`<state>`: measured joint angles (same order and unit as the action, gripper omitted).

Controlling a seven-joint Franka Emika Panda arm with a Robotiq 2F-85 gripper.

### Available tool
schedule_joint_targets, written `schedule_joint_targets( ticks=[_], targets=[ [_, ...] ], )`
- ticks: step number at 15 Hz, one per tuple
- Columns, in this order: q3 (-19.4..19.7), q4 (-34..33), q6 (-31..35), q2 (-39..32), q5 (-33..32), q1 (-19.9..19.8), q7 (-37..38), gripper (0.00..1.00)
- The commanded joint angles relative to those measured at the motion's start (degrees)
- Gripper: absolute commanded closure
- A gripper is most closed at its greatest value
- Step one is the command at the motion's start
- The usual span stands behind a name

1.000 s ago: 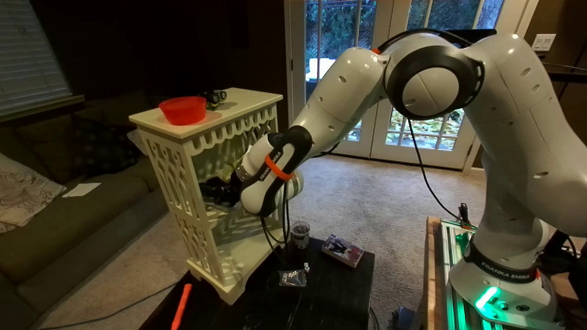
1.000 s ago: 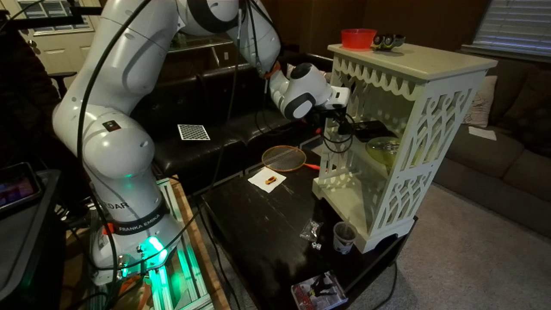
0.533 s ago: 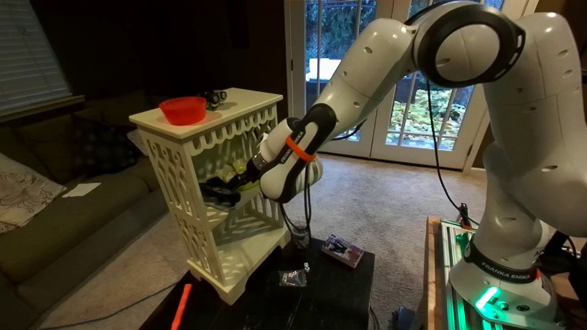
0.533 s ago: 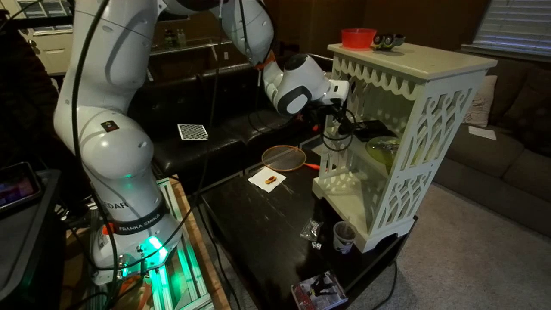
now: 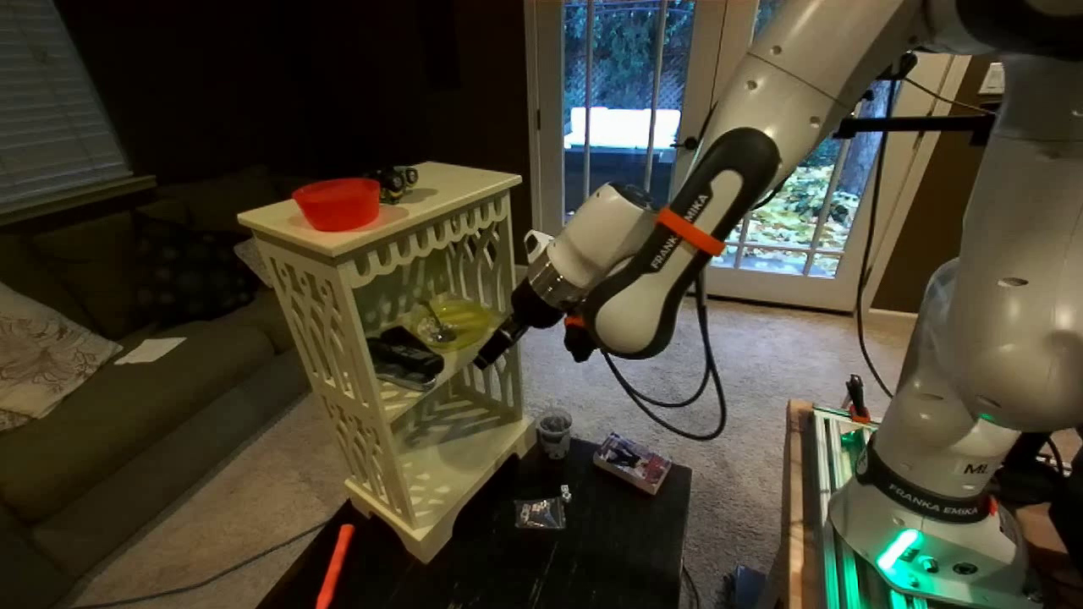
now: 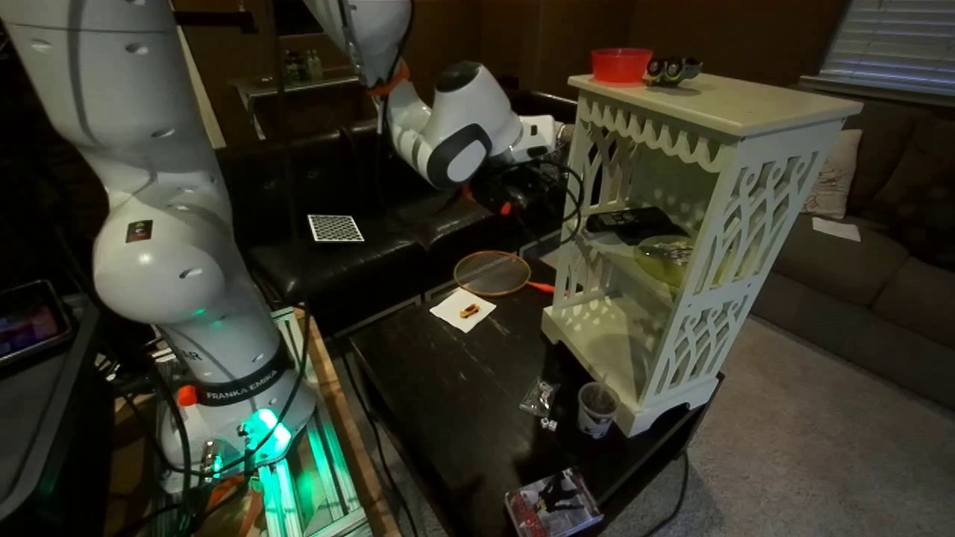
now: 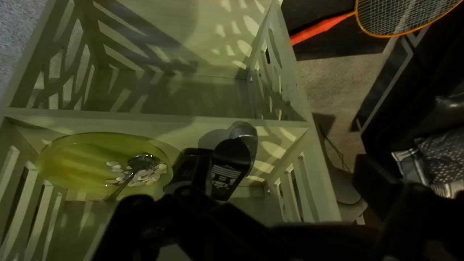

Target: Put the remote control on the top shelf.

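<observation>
One black remote control [image 7: 231, 168], pale print near its end, lies on the middle board [image 7: 170, 125], a level below the top shelf [image 6: 753, 104]. It overlaps a grey item [image 7: 246, 132], and a second black piece [image 7: 192, 165] sits just beside it. Half a second ago the gripper [image 7: 279, 179] reached in close to these things; now it has drawn back to the stand's front, its fingers [image 7: 378, 177] spread wide. Up top, the red bowl [image 5: 337, 205] and toy vehicle [image 6: 673, 71] have kept their places.

The wrist view best brings out the print, and the pale flakes [image 7: 148, 177] by the spoon [image 7: 143, 161] in the yellow-green bowl [image 7: 72, 163]. In an exterior view the fingers are lost in the dark under the wrist, yet a yellow toy car [image 6: 469, 311] on white paper [image 6: 448, 317] shows there.

As for edges, scalloped trim [image 6: 649, 128] hangs under the top shelf's front, lattice sides [image 6: 720, 294] bound both ends of the opening, and above, cream surface runs from the toy vehicle to the farther end
</observation>
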<state>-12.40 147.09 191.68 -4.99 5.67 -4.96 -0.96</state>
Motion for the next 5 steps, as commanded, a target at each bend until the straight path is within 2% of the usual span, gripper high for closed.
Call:
schedule_joint_targets(
  ticks=[1,3,4,5],
  targets=[
    [-5.8,7.7,-1.5,7.5,-7.5,-5.7,5.5,0.00],
    [-3.9,8.9,1.2,6.9,-10.4,-4.5,6.8,0.00],
    [0.3,6.8,-0.4,5.8,-6.3,0.8,3.9,0.00],
    [0.9,7.2,-0.3,5.9,-6.5,1.4,4.1,0.00]
  ],
)
